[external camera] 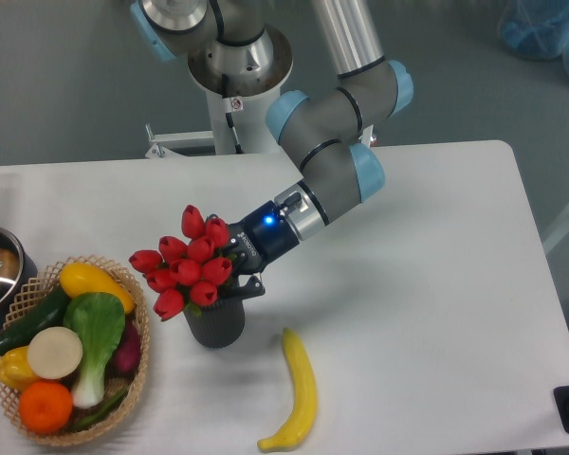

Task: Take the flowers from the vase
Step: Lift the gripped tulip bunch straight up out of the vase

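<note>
Flowers [188,268], a bunch of red tulip buds with green leaves, sit directly above the dark grey ribbed vase [215,323], with the buds spilling toward the wicker basket [136,365] on one side. The gripper [237,284] reaches in from the arm's side at a slant and meets the bunch just above the vase mouth, where 1 dark finger shows beside the rim. The buds hide the fingertips, so I cannot tell whether the jaws are pinching the stems or standing apart around them. Whether the stems have cleared the vase is also hidden; the leaves cover the mouth. My reading is that the gripper is closing on the bunch and the lift has not begun. The main risk is the vase itself: if the tied stems bind against the inner wall, pulling at this angle could drag the vase up or tip it toward the banana [299,390] lying near its base. A weak hold on short stems could also let the bunch slip and drop back, or fall against the basket. A straight upward pull, rather than a sideways one, would lower both risks.
</note>
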`<control>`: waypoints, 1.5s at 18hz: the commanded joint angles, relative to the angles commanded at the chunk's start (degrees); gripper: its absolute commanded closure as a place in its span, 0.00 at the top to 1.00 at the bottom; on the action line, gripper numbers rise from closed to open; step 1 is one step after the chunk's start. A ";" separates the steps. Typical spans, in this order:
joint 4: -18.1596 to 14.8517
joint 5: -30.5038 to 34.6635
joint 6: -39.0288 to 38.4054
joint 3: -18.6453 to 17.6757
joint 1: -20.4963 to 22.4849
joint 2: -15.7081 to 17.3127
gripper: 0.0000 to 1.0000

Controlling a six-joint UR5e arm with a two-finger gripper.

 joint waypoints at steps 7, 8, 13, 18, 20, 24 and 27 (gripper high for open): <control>0.00 -2.03 0.00 -0.70 0.35 0.18 0.37; 0.00 -2.11 0.00 -0.70 0.35 0.18 0.37; 0.00 -4.39 -0.26 -0.88 0.70 0.70 0.37; -0.09 -7.21 -0.97 -1.14 1.67 2.02 0.37; -0.09 -9.22 -1.05 -1.14 1.93 2.28 0.37; 0.00 -9.94 -4.21 -0.88 1.93 4.21 0.37; 0.00 -10.29 -6.94 -0.62 1.93 5.88 0.37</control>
